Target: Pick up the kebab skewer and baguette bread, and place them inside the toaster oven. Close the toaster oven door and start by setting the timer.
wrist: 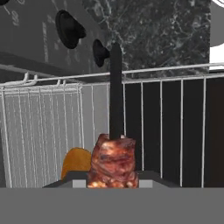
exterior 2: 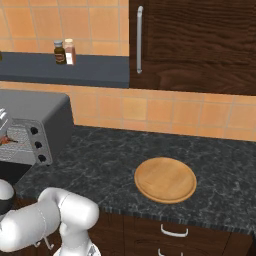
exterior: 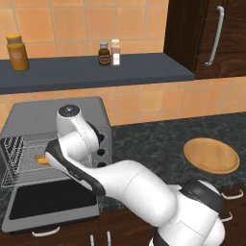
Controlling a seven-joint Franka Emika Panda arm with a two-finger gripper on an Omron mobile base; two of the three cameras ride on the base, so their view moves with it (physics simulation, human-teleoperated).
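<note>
Now kebab skewer (wrist: pixel 114 159) between gripper (wrist: pixel 113 181) fingertips, above oven rack (wrist: pixel 43 131).

You see the toaster oven (exterior 2: pixel 35 125) at left on the dark desk (exterior 2: pixel 110 160), a round wooden plate (exterior 2: pixel 165 180) well apart, two spice jars (exterior 2: pixel 65 51) shelved above.

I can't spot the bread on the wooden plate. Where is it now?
The bread lies on the wire rack inside the open toaster oven, at the left of the left base view; in the hand view it sits just beside the skewer's meat.
</note>
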